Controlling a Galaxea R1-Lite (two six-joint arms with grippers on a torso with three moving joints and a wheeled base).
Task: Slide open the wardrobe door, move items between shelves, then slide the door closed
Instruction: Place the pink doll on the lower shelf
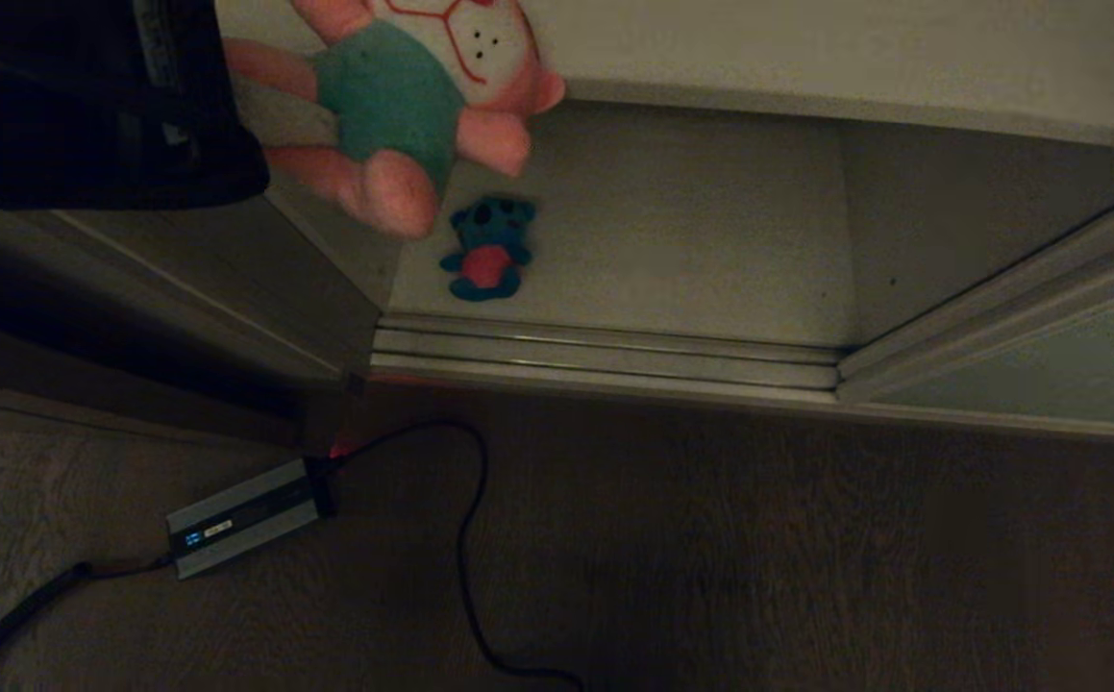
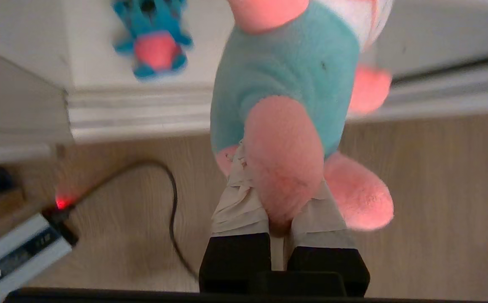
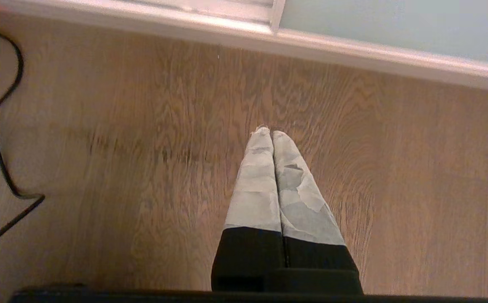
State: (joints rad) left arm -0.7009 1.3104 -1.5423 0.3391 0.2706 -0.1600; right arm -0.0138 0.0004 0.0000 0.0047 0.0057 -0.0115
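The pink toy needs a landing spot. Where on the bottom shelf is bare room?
Free: the bottom shelf from the blue toy across to the door. Tighter at the left wall, where the left gripper holds the pink toy.

The left gripper (image 2: 275, 198) holds the pink plush toy (image 1: 422, 96) above the floor (image 1: 710, 557). Beyond and below the gripper, the blue plush toy (image 1: 487, 250) lies on the shelf (image 1: 672, 231); the sliding door (image 1: 1027, 375) stands to its right.

The pink plush toy (image 1: 422, 106) is cut off by the head view's top edge, so that most of its face is lost, and in the left wrist view its head is likewise cropped while one leg is in plain view between the taped fingers (image 2: 239, 206) of the left gripper (image 2: 275, 185). The dark teal-blue toy (image 2: 153, 40) is blurred and clipped at the wrist picture's edge. The sliding wardrobe door (image 1: 1047, 370) is seen only in part at the right edge.
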